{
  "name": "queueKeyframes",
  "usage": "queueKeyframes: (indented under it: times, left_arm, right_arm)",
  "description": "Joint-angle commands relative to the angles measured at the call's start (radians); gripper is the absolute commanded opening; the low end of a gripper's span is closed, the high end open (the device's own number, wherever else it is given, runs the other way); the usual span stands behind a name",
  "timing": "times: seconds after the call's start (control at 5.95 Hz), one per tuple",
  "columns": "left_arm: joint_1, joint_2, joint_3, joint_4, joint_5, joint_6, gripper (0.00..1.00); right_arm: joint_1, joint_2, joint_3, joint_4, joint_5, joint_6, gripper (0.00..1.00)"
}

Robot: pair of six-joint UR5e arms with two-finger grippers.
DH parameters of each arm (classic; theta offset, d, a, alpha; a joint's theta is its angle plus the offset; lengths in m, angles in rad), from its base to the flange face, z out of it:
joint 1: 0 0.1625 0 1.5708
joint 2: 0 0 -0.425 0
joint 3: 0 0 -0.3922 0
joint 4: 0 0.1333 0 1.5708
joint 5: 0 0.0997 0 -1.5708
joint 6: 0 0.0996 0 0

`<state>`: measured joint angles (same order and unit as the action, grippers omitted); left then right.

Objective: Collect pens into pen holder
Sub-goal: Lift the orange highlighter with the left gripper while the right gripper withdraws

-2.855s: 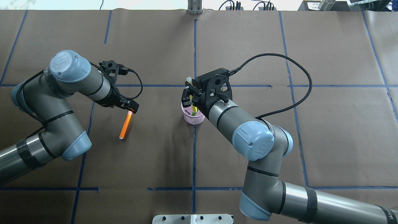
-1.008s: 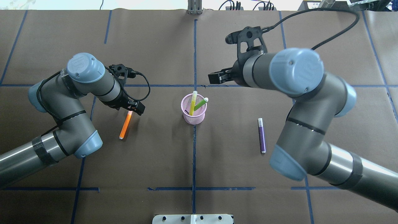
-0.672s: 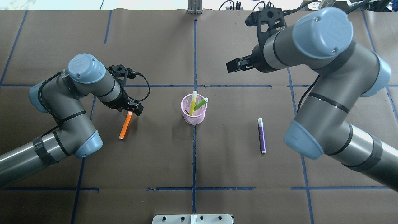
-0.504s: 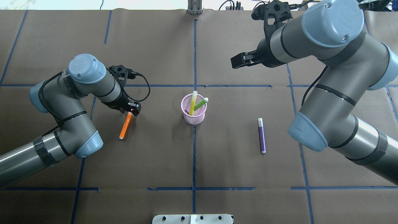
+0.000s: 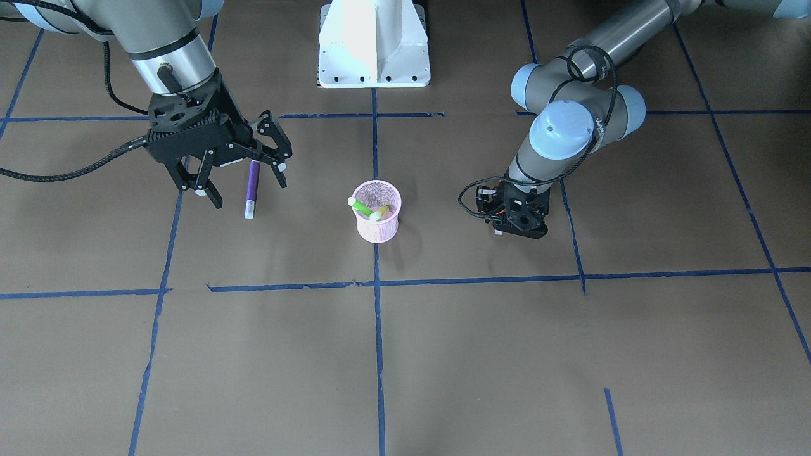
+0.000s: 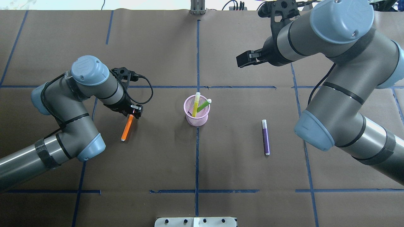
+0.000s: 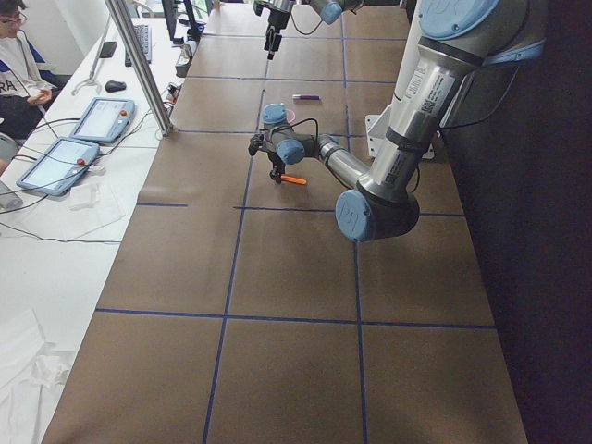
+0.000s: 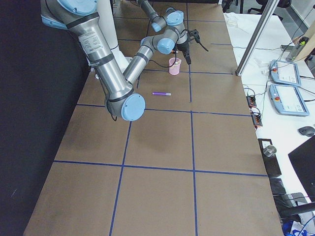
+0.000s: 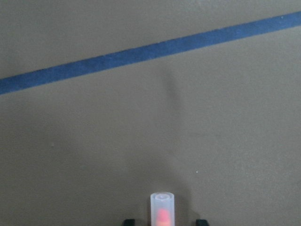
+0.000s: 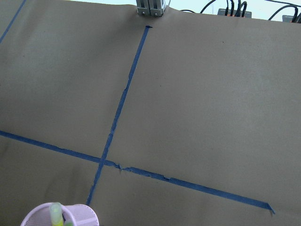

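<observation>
The pink mesh pen holder (image 6: 196, 117) (image 5: 377, 225) stands at the table's centre with a yellow pen (image 6: 196, 102) and a green pen (image 6: 204, 105) leaning in it. An orange pen (image 6: 127, 128) lies to its left. My left gripper (image 6: 136, 111) is low over that pen's far end, open; in the left wrist view the pale cap (image 9: 162, 209) sits between the fingertips without touching them. A purple pen (image 6: 265, 137) (image 5: 251, 182) lies right of the cup. My right gripper (image 5: 248, 190) (image 6: 243, 60) hangs high above the table, open and empty.
Blue tape lines cross the brown paper. The robot's white base (image 5: 374, 44) is at the near edge, and a metal post (image 6: 197, 8) and cables are at the far edge. A person (image 7: 18, 74) sits at a side table with tablets (image 7: 79, 139).
The right gripper let go of the yellow pen in the cup, then rose and swung back to the far right. The left gripper edged in over the orange pen's end.
</observation>
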<state>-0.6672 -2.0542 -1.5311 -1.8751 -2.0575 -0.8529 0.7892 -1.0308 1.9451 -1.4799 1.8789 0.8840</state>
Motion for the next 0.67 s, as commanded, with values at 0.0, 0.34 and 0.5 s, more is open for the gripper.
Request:
queueKeyframes:
  times: [0.0,0.34,0.5]
  left_arm:
    - [0.001,0.0,-0.009,-0.001,0.0,-0.002,0.08]
    - [-0.003,0.003,-0.024,0.007,-0.004,-0.005,0.0]
    - [-0.05,0.009,-0.135,0.067,-0.047,-0.005,0.0]
  right_arm:
    - [0.002,0.002,0.0,0.001,0.002,0.001,1.0]
    - [0.005,0.002,0.0,0.0,0.002,0.001,1.0]
    - [0.016,0.003,-0.005,-0.051,0.018,0.003,1.0]
